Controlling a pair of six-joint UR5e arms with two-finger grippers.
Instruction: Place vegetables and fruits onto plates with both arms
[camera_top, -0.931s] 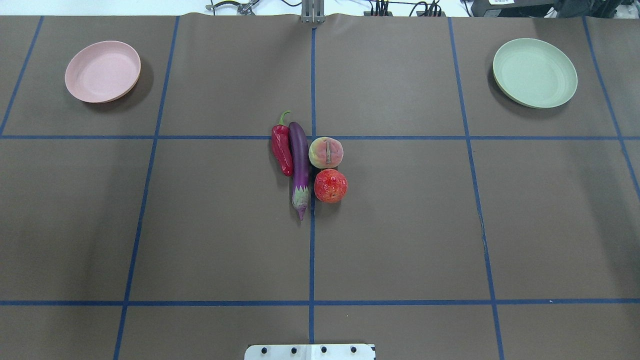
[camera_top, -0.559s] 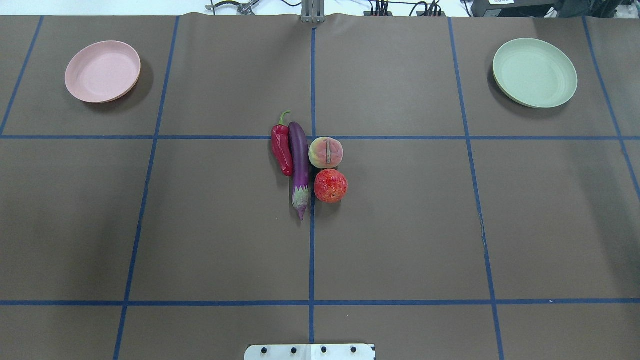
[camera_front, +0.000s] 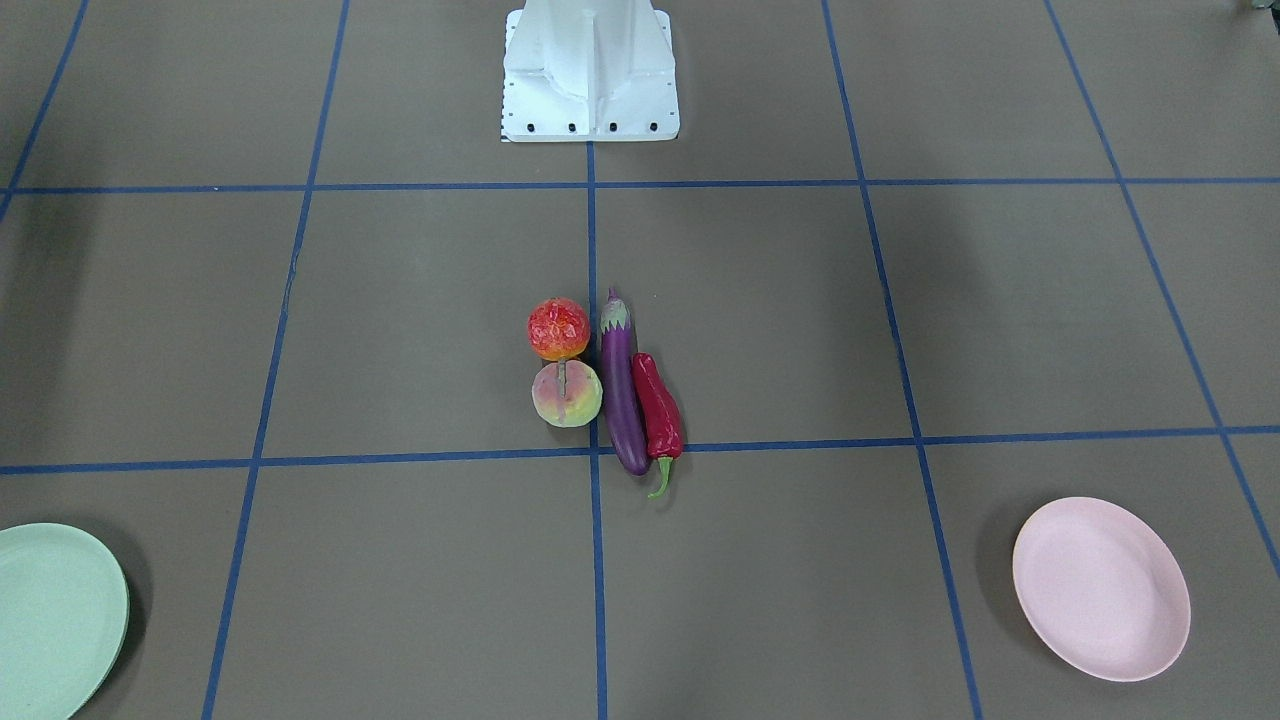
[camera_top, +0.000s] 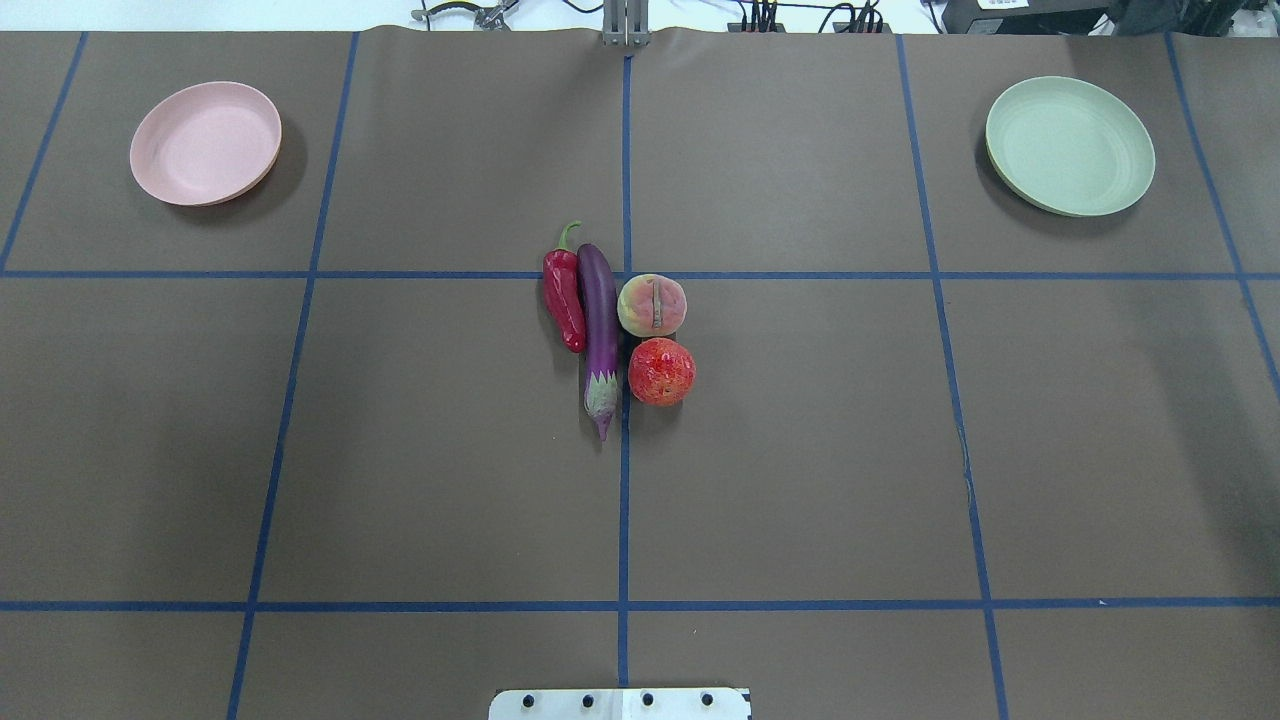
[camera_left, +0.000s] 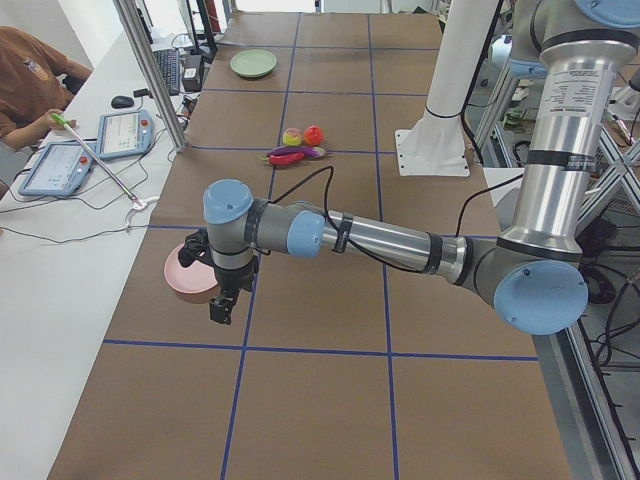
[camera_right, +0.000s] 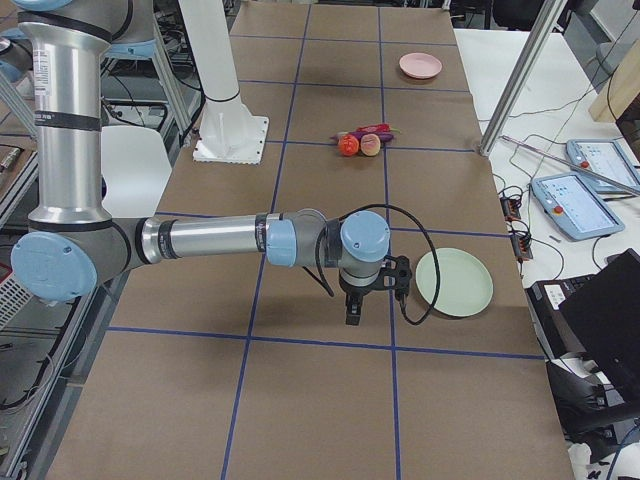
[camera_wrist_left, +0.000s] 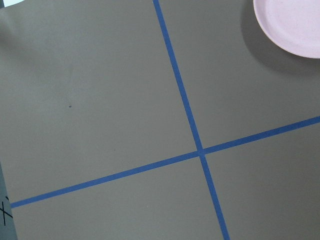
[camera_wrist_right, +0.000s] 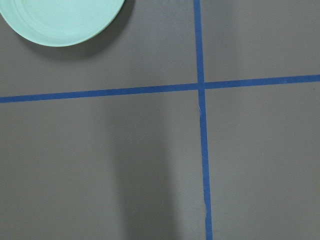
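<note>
Sent into one tight cluster, the left gripper (camera_left: 222, 308) and the right gripper (camera_right: 353, 308) might clash, or knock a round fruit rolling. The left hung near the pink plate (camera_top: 205, 143) and the right near the green plate (camera_top: 1070, 145). The left was wide open; whether the right was open or closed could not be told. Both were well apart from the eggplant (camera_top: 600, 330), peach (camera_top: 652, 305), red-orange fruit (camera_top: 661, 371) and chili (camera_top: 563, 300), packed together mid-table.

You find everything bunched at the centre of the table (camera_top: 400, 450); from the robot's left to its right lie the chili (camera_top: 563, 300), the eggplant (camera_top: 600, 335) against it, then the peach (camera_top: 651, 305) just beside the eggplant; the other fruit (camera_top: 661, 371) sits next to the peach, on the robot's side of it; the left plate (camera_top: 205, 143) and the right plate (camera_top: 1069, 145) lie well apart, in the corners nearest you.
</note>
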